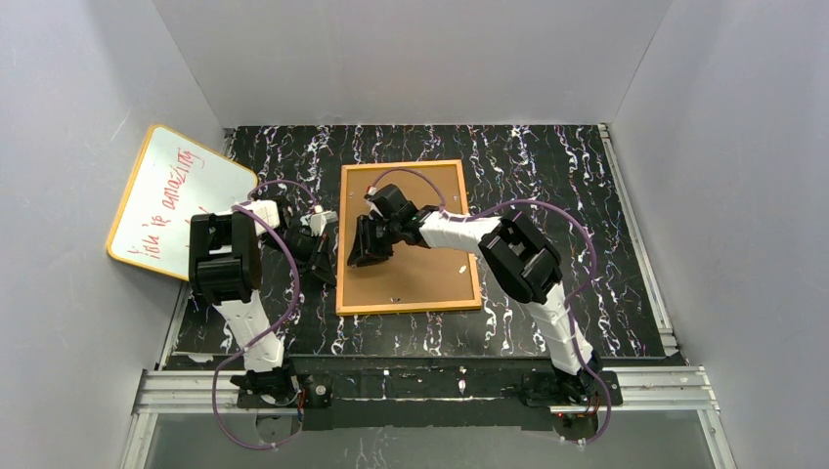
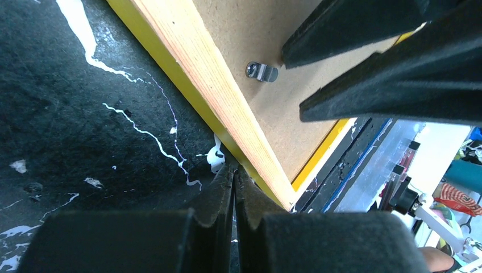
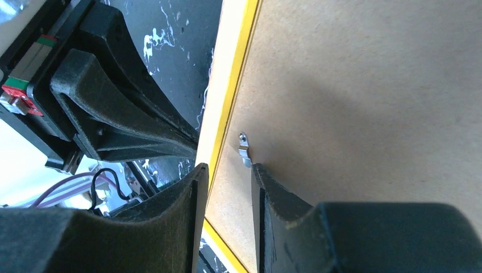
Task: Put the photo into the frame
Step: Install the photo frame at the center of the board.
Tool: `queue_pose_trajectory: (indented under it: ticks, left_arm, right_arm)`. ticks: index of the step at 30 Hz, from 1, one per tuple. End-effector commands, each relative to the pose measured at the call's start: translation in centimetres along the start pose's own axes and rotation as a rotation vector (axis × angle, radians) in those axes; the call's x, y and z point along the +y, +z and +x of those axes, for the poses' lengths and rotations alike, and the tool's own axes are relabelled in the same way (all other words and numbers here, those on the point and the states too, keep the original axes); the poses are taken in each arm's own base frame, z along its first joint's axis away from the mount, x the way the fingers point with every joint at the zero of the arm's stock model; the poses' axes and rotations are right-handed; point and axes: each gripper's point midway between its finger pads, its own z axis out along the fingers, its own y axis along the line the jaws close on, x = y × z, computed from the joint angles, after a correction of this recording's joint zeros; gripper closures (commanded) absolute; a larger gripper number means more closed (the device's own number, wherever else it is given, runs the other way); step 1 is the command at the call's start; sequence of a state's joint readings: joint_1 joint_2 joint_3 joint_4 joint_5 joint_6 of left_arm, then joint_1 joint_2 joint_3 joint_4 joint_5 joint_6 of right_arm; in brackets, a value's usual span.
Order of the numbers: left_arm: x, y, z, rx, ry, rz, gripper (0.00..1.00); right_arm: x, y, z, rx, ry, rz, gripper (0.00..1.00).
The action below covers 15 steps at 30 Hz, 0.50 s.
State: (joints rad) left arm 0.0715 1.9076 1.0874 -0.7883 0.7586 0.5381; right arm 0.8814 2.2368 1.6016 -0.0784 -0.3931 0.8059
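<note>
1. Surface: black mat [image 1: 547, 195] with white marbling, covering the table; an aluminium rail [image 1: 430, 383] runs along the near edge and carries both arm bases.
2. Room: plain grey walls [image 1: 411, 59] close in on three sides.
3. Whiteboard [image 1: 176, 200], yellow-edged, red writing, leaning at the left wall, well apart from the frame.
4. The frame [image 1: 411, 308]: lies flat at mid-mat, back upward, its yellow-orange border around a brown backing board [image 1: 430, 269].
5. Metal clip [image 3: 244, 151] [image 2: 261, 71], small, on the backing board near the frame's left rim.
6. Left gripper [image 1: 325, 266] [image 2: 233, 182]: fingers pressed together, tips on the mat just beside the frame's yellow edge.
7. Right gripper [image 1: 364, 252] [image 3: 228, 170]: fingers parted by a narrow gap over the left rim, one tip just beside the clip; nothing seen clasped.
8. Hidden: whatever sits under the backing board cannot be seen; the right arm covers part of the board in the top view.
9. Hard to make out: the whiteboard's wording, and the blurred clutter past the table in the left wrist view.
</note>
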Motion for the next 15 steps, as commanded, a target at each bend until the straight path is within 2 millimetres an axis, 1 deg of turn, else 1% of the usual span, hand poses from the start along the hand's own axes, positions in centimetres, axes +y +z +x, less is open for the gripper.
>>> queue_pose_trajectory:
  ticks: [1,9,11,13,15]
  left_arm:
    - [1.1,-0.3,-1.0,-0.019,0.057,-0.059,0.98]
    - [1.1,-0.3,-1.2,-0.023,0.055,-0.06,0.98]
    - [1.1,-0.4,-1.3,-0.025,0.056,-0.061,0.98]
    - [1.1,-0.6,-1.3,-0.023,0.063,-0.07,0.98]
    - [1.0,-0.9,-1.5,-0.023,0.072,-0.079,0.98]
  right_arm:
    - [0.7,1.2,0.8,0.029,-0.017,-0.015,0.58]
    - [0.7,1.6,0.6,0.03,-0.019,-0.019,0.6]
    - [1.0,1.5,0.5,0.037,-0.03,-0.025,0.6]
    - [1.6,0.9,0.2,0.042,-0.043,-0.032,0.61]
    - [2.1,-0.1,-0.6,0.02,-0.053,-0.035,0.62]
